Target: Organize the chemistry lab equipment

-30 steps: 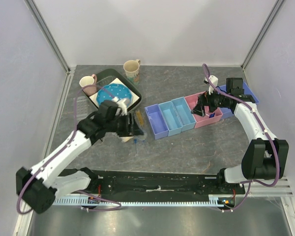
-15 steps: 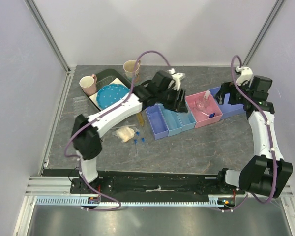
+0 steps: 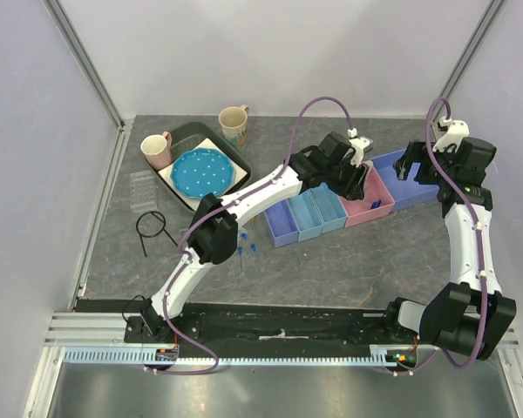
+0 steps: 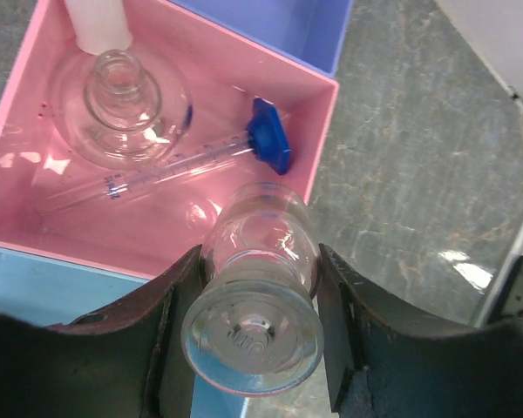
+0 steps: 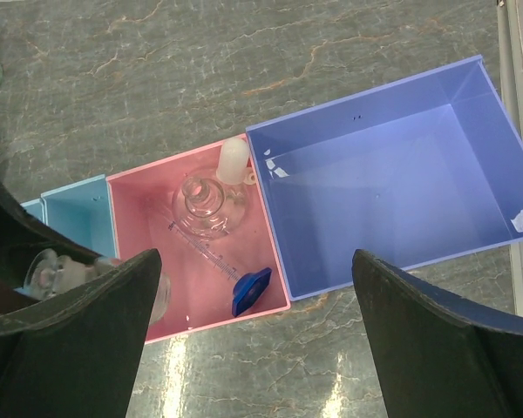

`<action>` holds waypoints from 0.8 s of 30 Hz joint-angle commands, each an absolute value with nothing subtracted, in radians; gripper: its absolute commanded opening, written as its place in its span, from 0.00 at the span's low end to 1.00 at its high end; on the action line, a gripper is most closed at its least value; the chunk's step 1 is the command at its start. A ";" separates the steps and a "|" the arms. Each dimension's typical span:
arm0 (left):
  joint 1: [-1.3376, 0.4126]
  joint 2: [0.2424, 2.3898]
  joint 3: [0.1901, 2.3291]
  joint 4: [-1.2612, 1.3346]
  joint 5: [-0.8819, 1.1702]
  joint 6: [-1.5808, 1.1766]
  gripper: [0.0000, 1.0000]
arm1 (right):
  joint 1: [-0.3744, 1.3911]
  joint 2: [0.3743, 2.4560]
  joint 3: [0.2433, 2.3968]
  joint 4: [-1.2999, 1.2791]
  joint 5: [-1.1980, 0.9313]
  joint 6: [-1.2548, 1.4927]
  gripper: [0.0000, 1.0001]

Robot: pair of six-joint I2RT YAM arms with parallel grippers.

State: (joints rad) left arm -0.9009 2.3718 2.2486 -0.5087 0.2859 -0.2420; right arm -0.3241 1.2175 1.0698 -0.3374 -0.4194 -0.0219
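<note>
L gripper (image 4: 258, 287) pinches a small clear glass flask (image 4: 253, 335) across its body, one finger (image 4: 161, 348) each side, round base facing the wrist cam. The jaws stand part-way apart, pressed on the glass. Right under the grip is the near wall of the pink bin (image 4: 327, 131), and the flask hangs over that wall.

Just past the fingertips, inside the bin, the thin cylinder (image 4: 174, 165) lies on its side, its blue hex base (image 4: 270, 144) toward the bin corner. It has printed graduation marks, too small to read. Beyond it a 2nd flask (image 4: 122, 104) stands upright w/ open neck, white stopper (image 4: 96, 22) just beside it. A light-blue bin (image 4: 52, 287) touches the pink one on the wrist side.

R gripper (image 5: 255, 266) has its fingers (image 5: 78, 331) spread fully, gripping nothing. It hovers well above the bins. Below it is the shared wall of the pink bin and the big purple-blue bin (image 5: 471, 78).

Top view: L gripper (image 3: 356, 178) is over the pink bin (image 3: 370, 209), arm stretched across the table (image 3: 349, 252). R gripper (image 3: 408, 165) is near it, over the purple-blue bin.

Well apart from both, back by the L arm's elbow, are blue-capped tubes (image 3: 247, 248) on the table. Farther out is the black wire frame (image 3: 152, 228). Beyond that are two mugs (image 3: 157, 148) and the dotted blue plate (image 3: 200, 171).
</note>
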 commanded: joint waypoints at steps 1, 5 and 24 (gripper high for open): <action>-0.908 2.405 2.353 -0.497 0.215 -0.132 0.13 | -0.328 1.207 1.062 -0.293 -0.417 -0.003 0.98; -0.914 2.450 2.361 -0.511 0.172 -0.097 0.15 | -0.328 1.210 1.060 -0.293 -0.422 -0.003 0.98; -0.976 2.571 2.434 -0.581 0.048 0.000 0.46 | -0.328 1.232 1.051 -0.279 -0.454 0.026 0.98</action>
